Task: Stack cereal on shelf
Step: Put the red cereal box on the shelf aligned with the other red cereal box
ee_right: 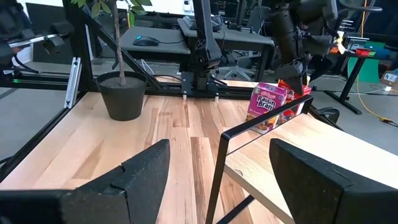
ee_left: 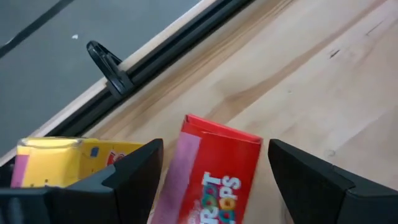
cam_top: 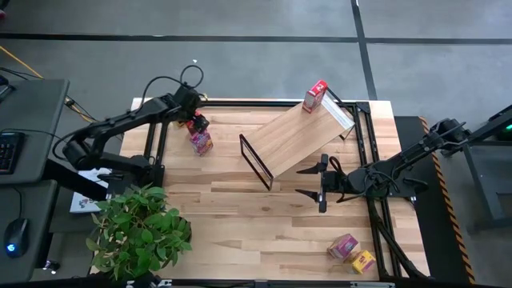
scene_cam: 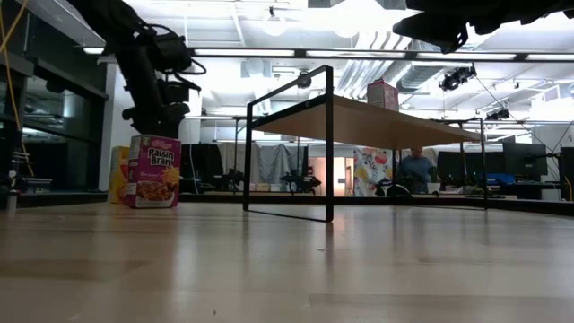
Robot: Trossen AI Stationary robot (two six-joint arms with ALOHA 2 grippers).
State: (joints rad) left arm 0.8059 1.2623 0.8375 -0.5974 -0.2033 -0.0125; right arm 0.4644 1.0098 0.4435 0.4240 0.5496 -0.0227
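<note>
The shelf (cam_top: 300, 138) stands aslant in the middle of the table, with one red cereal box (cam_top: 314, 96) upright on its far right end. My left gripper (ee_left: 216, 146) is open above the table's far left part, one finger on each side of a red box (ee_left: 217, 180), with a gap at each side. A yellow box (ee_left: 62, 158) lies beside it. A pink-magenta box (scene_cam: 152, 170) stands upright on the table nearby. A pink box (cam_top: 342, 246) and a yellow box (cam_top: 363, 262) lie at the near right corner. My right gripper (cam_top: 306, 182) is open, close to the shelf's near edge.
A potted plant (cam_top: 140, 228) stands at the table's near left corner. Black rails (cam_top: 364, 152) frame the table's edges. The shelf's black wire-frame end (ee_right: 249, 155) is just ahead of my right gripper. Bare tabletop (cam_top: 256, 232) lies between the plant and the near-right boxes.
</note>
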